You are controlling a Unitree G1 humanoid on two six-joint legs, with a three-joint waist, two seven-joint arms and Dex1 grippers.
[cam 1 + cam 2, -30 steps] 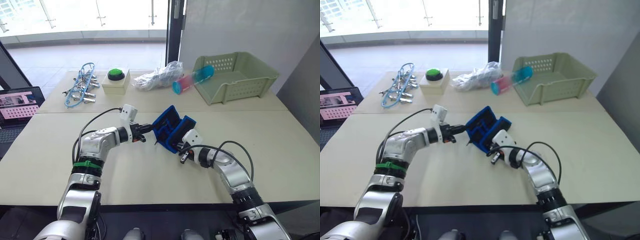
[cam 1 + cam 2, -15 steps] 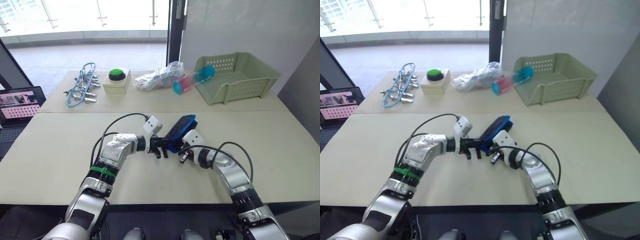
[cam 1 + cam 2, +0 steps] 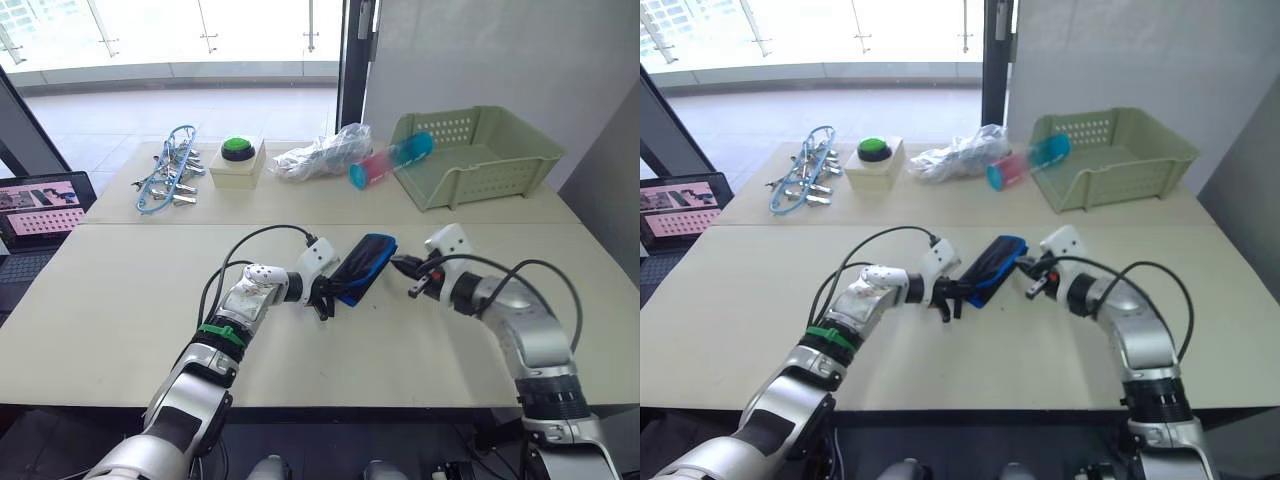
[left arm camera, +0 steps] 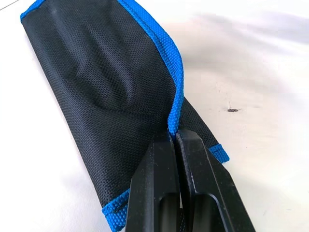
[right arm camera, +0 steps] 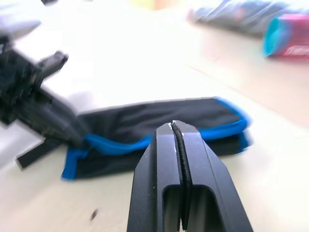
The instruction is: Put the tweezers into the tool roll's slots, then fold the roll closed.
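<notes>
Two grippers sit at either end of the roll, which lies folded shut on the table, a flat black packet with blue trim, well in front of the green basket. The left gripper is at the roll's near-left end; in its wrist view its fingers are pressed together with the blue-trimmed edge of the top flap pinched between their tips, so it is clenched on the fabric. The right gripper is just off the roll's right end, apart from it; in its wrist view its fingers are pressed together with nothing between them, their tips pointing at the roll's long edge. With the roll folded, its inner side is hidden, so whether any tweezers are inside cannot be told. Behind the roll, toward the far edge of the table, stand a box with a green button, a crumpled clear bag and a pink-and-blue tube leaning on the basket; a bundle of silver clips on blue cord lies to the far left.
</notes>
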